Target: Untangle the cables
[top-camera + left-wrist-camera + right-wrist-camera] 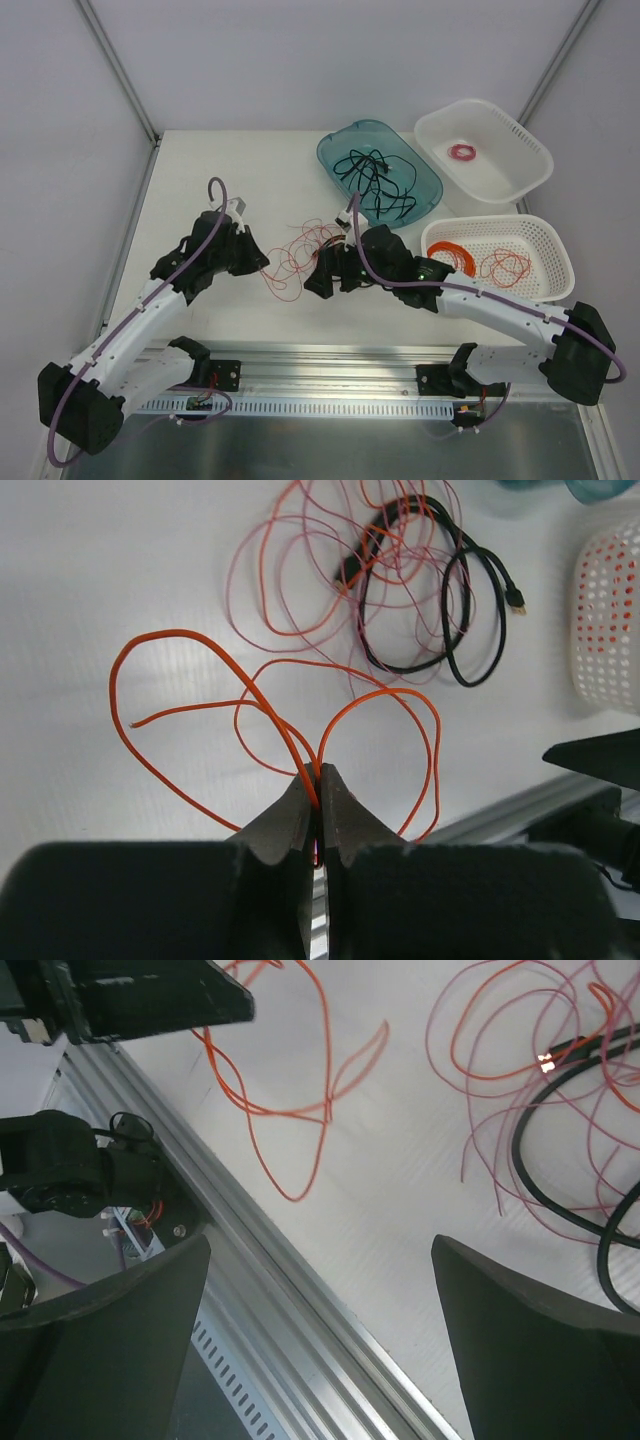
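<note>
The cables lie as a loose tangle (pixel 300 250) mid-table between both arms: thin red wires, paler pink wires and a black cord. My left gripper (pixel 262 258) sits at the tangle's left side. In the left wrist view it (pixel 318 775) is shut on an orange-red wire (pixel 200 670) whose loops fan out from the tips. Beyond lie the pink wires (pixel 300 580) and the black cord (pixel 470 630) with a small plug. My right gripper (pixel 320 283) hovers at the tangle's near right. Its jaws (pixel 320 1243) stand wide open over bare table, with the red wire (pixel 300 1110), pink wires (pixel 500 1080) and black cord (pixel 560 1200) ahead.
A teal tray (pixel 330 150) at the back holds a black cable (pixel 380 170). A white basket (pixel 530 165) at back right holds a small pink ring coil (pixel 463 152). A second white basket (pixel 560 260) on the right holds orange coils (pixel 505 265). An aluminium rail (pixel 330 360) runs along the near edge.
</note>
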Robot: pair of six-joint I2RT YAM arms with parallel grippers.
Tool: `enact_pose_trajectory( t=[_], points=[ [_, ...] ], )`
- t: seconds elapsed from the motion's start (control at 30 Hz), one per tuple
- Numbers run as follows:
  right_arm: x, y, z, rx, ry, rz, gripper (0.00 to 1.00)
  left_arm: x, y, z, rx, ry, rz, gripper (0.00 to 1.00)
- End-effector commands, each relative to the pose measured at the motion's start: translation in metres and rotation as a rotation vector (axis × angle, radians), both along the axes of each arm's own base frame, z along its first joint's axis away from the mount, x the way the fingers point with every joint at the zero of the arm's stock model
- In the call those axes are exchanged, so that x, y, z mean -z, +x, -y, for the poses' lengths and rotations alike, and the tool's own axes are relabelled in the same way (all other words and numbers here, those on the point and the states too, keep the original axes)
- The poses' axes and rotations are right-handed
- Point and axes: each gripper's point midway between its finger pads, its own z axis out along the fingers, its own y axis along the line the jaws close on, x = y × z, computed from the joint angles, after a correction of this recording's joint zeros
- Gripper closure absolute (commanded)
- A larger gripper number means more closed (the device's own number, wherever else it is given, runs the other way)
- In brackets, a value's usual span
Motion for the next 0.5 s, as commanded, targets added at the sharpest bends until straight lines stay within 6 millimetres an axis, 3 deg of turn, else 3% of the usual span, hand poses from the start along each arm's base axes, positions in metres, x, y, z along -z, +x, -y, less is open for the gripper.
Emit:
enact_pose_trajectory(
  t=[0.0, 0.23, 0.47],
  points=[
    [-0.036, -0.008, -0.017, -0.082, 0.104, 0.1, 0.03, -0.022, -0.017, 0.031, 0.106, -0.125, -0.02, 1.0],
    [-0.043, -0.005, -0.017, -0.125, 0.058, 0.228, 0.03, -0.041, -0.032, 0.056, 0.203, -0.187, -0.027, 1.0],
    [-0.037, -0.015, -0.039, -0.216, -0.005, 0.27, 0.03, -0.047, -0.036, 0.074, 0.242, -0.18, -0.038, 1.0]
  ],
)
